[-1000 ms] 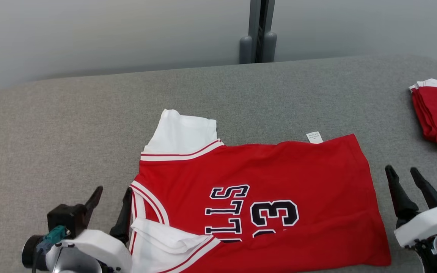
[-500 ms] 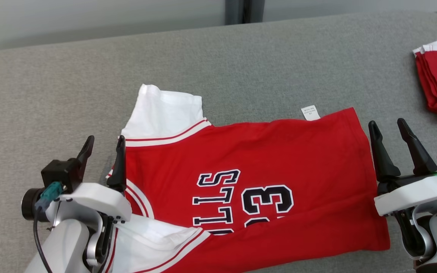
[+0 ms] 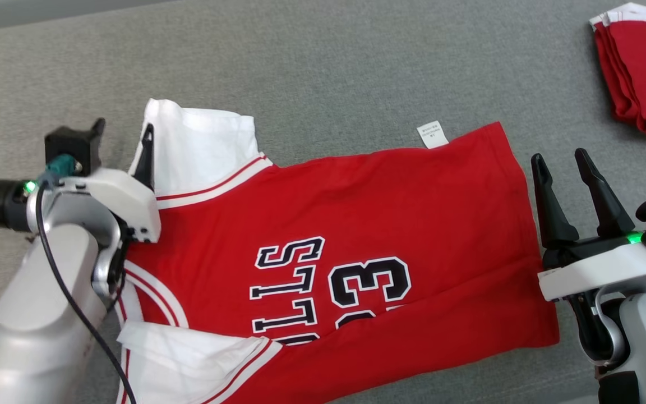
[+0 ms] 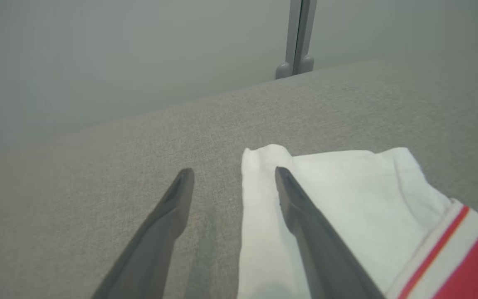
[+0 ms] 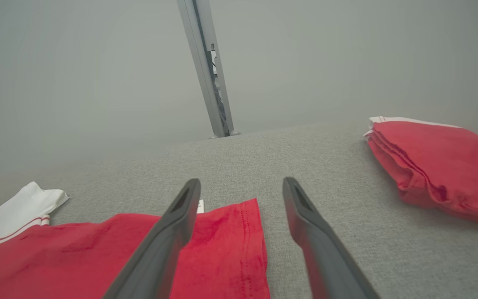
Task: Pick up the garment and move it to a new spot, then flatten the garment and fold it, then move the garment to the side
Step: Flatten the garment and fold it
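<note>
Garment point(image 3: 356, 224): a red jersey with white sleeves, dark white-edged letters and numerals on the body. It is laid out flat on the grey cloth-covered tabletop point(image 3: 328, 67), stretched between the two grippers, collar end toward the left gripper point(image 3: 125, 124) and hem toward the right gripper point(image 3: 558, 155). A small white label point(image 3: 432, 134) is seen sticking out from the far edge, nearer the right gripper.

Far white sleeve point(image 3: 199, 146): lies spread directly under the left gripper. In the left wrist view the gripper point(image 4: 234, 170) is seen released, jaws wide, nothing grasped. One finger is placed over the sleeve point(image 4: 347, 195) just inside its outer edge, the other over bare tabletop, so the sleeve edge is straddled. Contact with the cloth cannot be told. The near sleeve point(image 3: 188, 359) is crumpled, beside the left forearm.

Hem: just beside the right gripper. In the right wrist view that gripper point(image 5: 241, 182) is also seen released and empty, one finger over the far hem corner, the other over bare tabletop.

Outward — a folded stack of red cloth point(image 3: 642, 73) with a white edge is noted on the tabletop beyond the right gripper, well apart from the jersey. A grey post point(image 5: 208, 70) is seen behind the tabletop against a pale wall.
</note>
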You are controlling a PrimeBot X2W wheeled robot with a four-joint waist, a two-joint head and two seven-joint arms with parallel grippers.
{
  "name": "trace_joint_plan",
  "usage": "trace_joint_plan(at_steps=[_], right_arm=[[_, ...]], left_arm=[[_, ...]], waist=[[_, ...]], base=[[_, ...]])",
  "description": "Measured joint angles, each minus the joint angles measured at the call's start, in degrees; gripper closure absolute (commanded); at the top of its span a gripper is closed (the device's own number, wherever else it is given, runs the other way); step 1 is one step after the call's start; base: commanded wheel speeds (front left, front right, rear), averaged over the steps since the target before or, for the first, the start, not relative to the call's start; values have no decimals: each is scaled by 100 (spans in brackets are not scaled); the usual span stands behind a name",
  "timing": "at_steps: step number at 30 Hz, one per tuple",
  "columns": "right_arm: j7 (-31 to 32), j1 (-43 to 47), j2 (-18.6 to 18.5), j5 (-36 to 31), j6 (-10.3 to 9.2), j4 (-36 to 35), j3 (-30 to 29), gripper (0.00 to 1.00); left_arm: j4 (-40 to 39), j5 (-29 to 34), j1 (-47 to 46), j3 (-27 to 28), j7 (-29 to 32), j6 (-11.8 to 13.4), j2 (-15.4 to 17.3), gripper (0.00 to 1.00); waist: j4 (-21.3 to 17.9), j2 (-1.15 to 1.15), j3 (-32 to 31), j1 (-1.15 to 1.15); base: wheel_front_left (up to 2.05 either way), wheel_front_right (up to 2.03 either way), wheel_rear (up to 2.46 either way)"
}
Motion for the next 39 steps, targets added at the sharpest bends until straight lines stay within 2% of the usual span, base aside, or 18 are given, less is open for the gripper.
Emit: trace_joint_plan(at_steps=[5, 18, 19, 21, 31, 39], right_arm=[[-35, -57, 55, -1, 0, -8, 34, 0], [-110, -93, 116, -11, 0, 58, 15, 0], [-119, -93, 115, -13, 0, 63, 9, 0], [-134, -93, 114, -18, 0, 71, -3, 0], [-24, -216, -30, -19, 0, 244, -80, 0], [853, -965, -526, 331, 1, 981, 93, 0]], left_arm=[[664, 105, -575, -143, 365, -125, 54, 0], [1740, 194, -1324, -397, 478, -475, -76, 0], [1791, 193, -1348, -410, 461, -488, -91, 42], [1876, 193, -1401, -428, 415, -531, -103, 100], [1957, 136, -1457, -417, -244, -557, -250, 100], [1496, 57, -1327, -441, -812, -721, -394, 100]], waist=[[-172, 0, 183, 0], [-359, 0, 389, 0], [-356, 0, 392, 0], [-347, 0, 397, 0], [-62, 0, 280, 0], [367, 0, 165, 0]], base=[[0, 0, 0], [0, 0, 0], [0, 0, 0], [0, 0, 0], [0, 0, 0], [0, 0, 0]])
